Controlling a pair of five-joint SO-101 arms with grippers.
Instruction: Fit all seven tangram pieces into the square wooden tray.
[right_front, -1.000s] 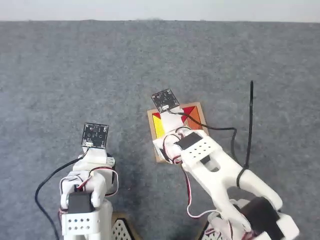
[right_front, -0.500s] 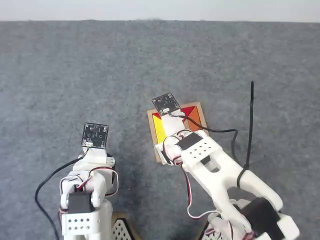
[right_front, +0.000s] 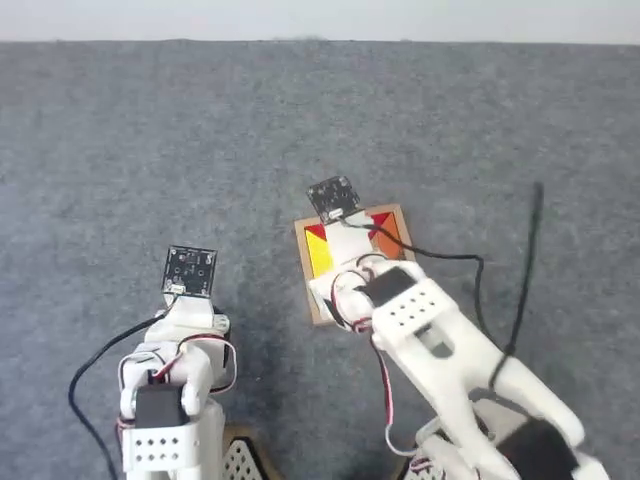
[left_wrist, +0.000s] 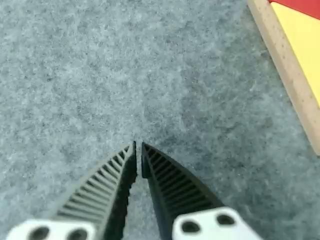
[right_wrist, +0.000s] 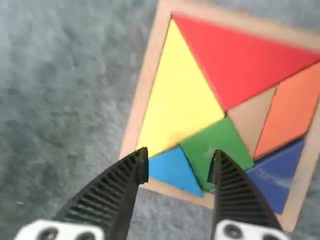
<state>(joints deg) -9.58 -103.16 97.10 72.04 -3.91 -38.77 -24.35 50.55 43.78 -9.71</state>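
Observation:
The square wooden tray (right_wrist: 141, 85) holds a yellow triangle (right_wrist: 182, 95), a red triangle (right_wrist: 240, 55), an orange piece (right_wrist: 290, 110), a green square (right_wrist: 215, 147), a light blue triangle (right_wrist: 172, 170) and a dark blue piece (right_wrist: 277, 172). Bare wood (right_wrist: 246, 122) shows as a triangle between red, orange and green. My right gripper (right_wrist: 180, 155) hangs open over the tray's near edge, holding nothing. In the high view the right arm (right_front: 400, 300) covers most of the tray (right_front: 303, 262). My left gripper (left_wrist: 138, 146) is shut over bare carpet, beside the tray's corner (left_wrist: 280, 50).
Grey carpet (right_front: 150, 130) spreads around the tray on all sides. The left arm (right_front: 185, 340) stays at the lower left. A black cable (right_front: 525, 260) rises at the right of the right arm.
The right arm shifted slightly over the tray, and its black cable swung to the right. The left arm kept still.

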